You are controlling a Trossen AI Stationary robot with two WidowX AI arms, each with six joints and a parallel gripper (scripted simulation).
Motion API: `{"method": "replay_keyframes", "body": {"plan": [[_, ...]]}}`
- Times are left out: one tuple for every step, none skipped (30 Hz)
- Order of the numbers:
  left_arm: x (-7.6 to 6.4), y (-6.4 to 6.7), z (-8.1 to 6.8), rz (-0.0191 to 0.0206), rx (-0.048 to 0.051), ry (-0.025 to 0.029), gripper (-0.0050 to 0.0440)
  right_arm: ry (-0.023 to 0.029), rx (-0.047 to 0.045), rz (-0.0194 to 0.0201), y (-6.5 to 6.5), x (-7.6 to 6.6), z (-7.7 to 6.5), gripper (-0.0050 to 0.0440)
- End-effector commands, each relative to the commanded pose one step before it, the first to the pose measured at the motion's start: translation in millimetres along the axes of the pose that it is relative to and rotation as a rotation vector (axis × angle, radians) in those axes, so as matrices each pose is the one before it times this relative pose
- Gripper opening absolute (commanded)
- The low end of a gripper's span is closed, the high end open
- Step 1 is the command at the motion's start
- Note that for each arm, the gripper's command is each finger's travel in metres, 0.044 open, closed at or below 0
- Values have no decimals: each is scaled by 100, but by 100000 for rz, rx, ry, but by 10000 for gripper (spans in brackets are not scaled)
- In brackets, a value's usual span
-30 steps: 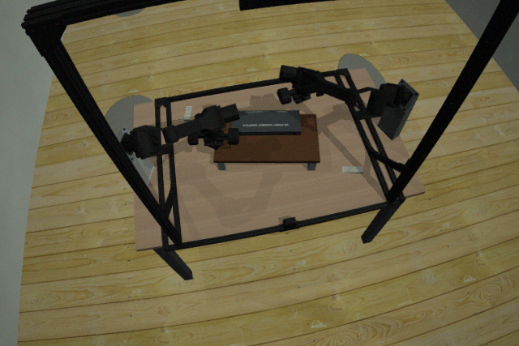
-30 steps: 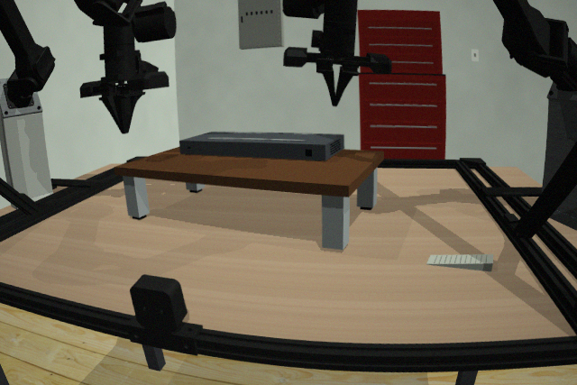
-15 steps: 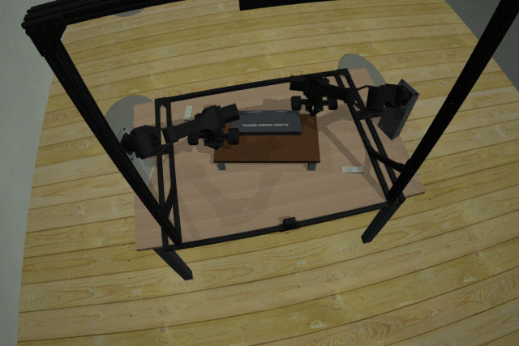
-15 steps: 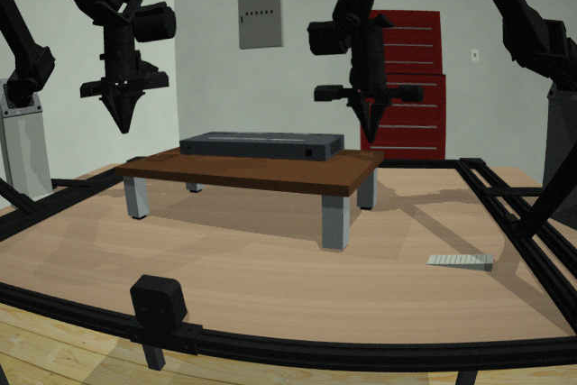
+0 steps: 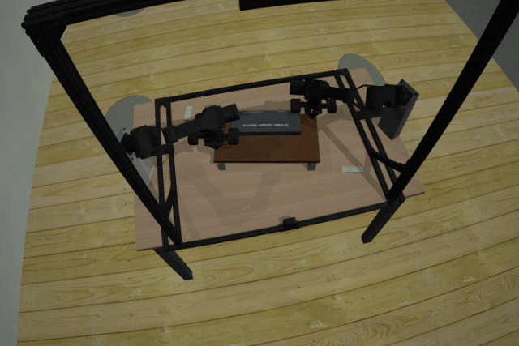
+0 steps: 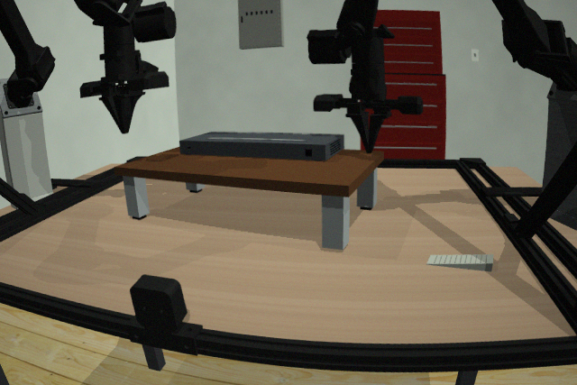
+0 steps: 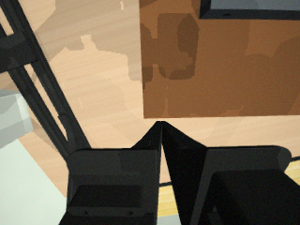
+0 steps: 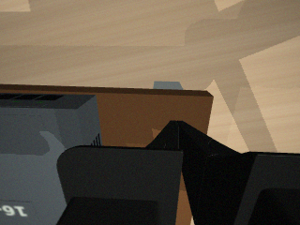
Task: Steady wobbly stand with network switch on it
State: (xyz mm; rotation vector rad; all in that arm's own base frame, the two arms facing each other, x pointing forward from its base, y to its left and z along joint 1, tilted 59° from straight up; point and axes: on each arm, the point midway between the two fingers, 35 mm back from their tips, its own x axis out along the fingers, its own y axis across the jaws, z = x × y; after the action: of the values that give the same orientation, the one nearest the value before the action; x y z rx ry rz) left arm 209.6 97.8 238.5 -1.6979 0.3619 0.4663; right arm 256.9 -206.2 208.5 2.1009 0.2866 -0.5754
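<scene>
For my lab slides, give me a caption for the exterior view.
Both grippers shut and empty, the network switch rests on the brown stand, one wedge lying apart on the table.
</scene>
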Motion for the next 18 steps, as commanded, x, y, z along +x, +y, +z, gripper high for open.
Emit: {"method": "replay_keyframes", "body": {"plan": [[0, 0, 0, 0, 0, 0, 0, -324, 886, -474, -184, 752, 215, 0], [0, 0, 0, 0, 0, 0, 0, 0, 0, 0, 0, 0, 0, 0], [0, 0, 0, 0, 0, 0, 0, 0, 0, 0, 0, 0, 0, 0], [0, 0, 0, 0, 0, 0, 0, 0, 0, 0, 0, 0, 0, 0], [0, 0, 0, 0, 0, 0, 0, 0, 0, 0, 0, 0, 0, 0], [0, 0, 0, 0, 0, 0, 0, 0, 0, 0, 0, 0, 0, 0], [0, 0, 0, 0, 0, 0, 0, 0, 0, 0, 0, 0, 0, 0], [0, 0, 0, 0, 0, 0, 0, 0, 0, 0, 0, 0, 0, 0], [0, 0, 0, 0, 0, 0, 0, 0, 0, 0, 0, 0, 0, 0], [0, 0, 0, 0, 0, 0, 0, 0, 0, 0, 0, 0, 0, 0], [0, 0, 0, 0, 0, 0, 0, 0, 0, 0, 0, 0, 0, 0], [0, 0, 0, 0, 0, 0, 0, 0, 0, 0, 0, 0, 0, 0], [0, 0, 0, 0, 0, 0, 0, -1, -2, 2, 0, 247, 0, 0], [0, 0, 0, 0, 0, 0, 0, 0, 0, 0, 0, 0, 0, 0], [0, 0, 0, 0, 0, 0, 0, 0, 0, 0, 0, 0, 0, 0], [0, 0, 0, 0, 0, 0, 0, 0, 0, 0, 0, 0, 0, 0], [0, 0, 0, 0, 0, 0, 0, 0, 0, 0, 0, 0, 0, 0], [0, 0, 0, 0, 0, 0, 0, 0, 0, 0, 0, 0, 0, 0]]}}
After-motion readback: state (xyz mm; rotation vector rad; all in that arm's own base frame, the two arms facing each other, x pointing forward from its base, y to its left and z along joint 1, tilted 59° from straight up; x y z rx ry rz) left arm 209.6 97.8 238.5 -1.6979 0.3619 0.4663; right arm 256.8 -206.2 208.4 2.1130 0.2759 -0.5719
